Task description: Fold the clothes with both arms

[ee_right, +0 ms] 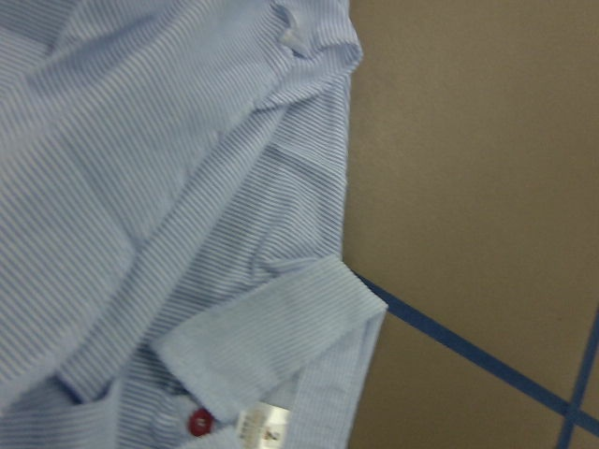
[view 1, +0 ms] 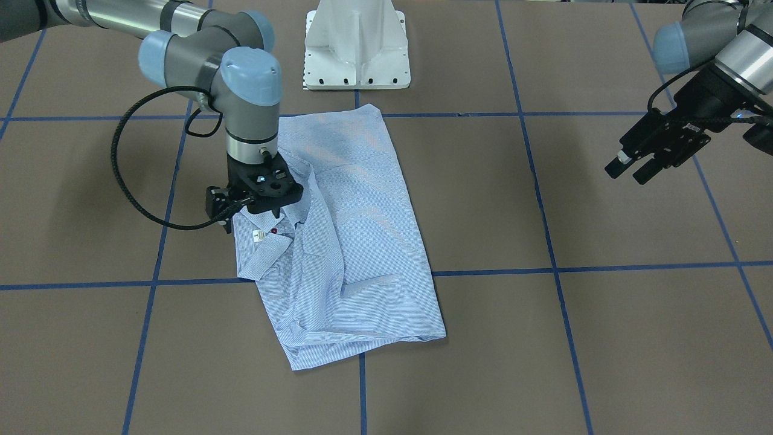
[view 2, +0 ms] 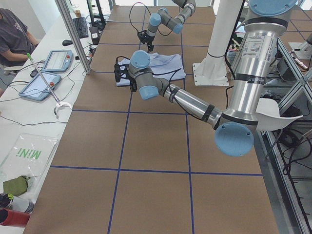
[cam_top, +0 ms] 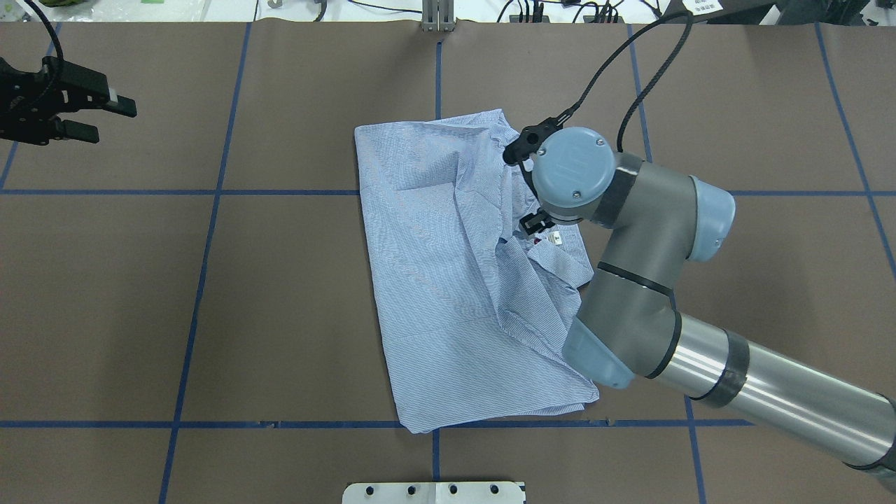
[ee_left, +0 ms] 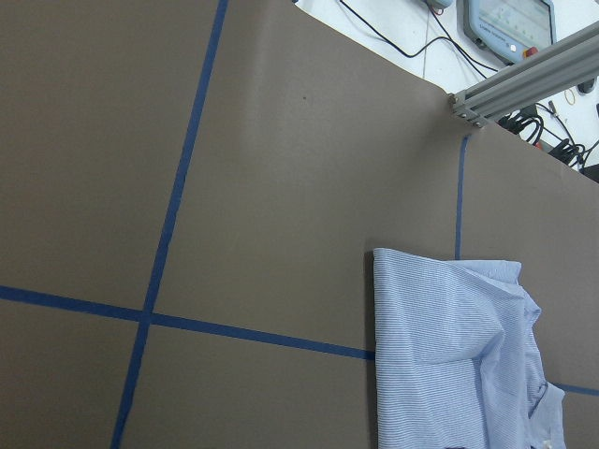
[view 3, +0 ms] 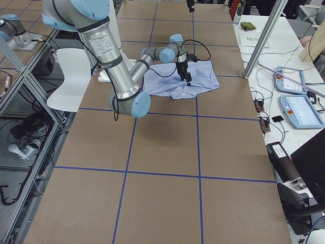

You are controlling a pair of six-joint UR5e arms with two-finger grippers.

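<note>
Nearest the robot, the shirt's [cam_top: 448, 294] plain end is lying just short of the white base [cam_top: 434, 492], flat on the brown bench [cam_top: 280, 315]. The shirt is stretching away in a long, rumpled fold, with its right side bunched in creases. The right arm [cam_top: 651, 301] is reaching over that bunched side, and its wrist cap is covering the right pincer in the overhead view. The front-facing view is showing the right pincer [view 1: 269, 202] pointing straight down at the collar [view 1: 266, 248]. Its mount is partly hiding the fingers, but they are apart, not clamped on cloth. Its wrist camera is catching striped cloth, a collar flap, a dark red button [ee_right: 197, 423] and a white label [ee_right: 257, 426] cut off by the bottom edge. At the far left, the left pincer [cam_top: 105, 119] is hanging over bare bench, well apart from the shirt, its fingers spread with nothing between them. Its camera is seeing one end of the shirt, cropped at the frame's bottom.
</note>
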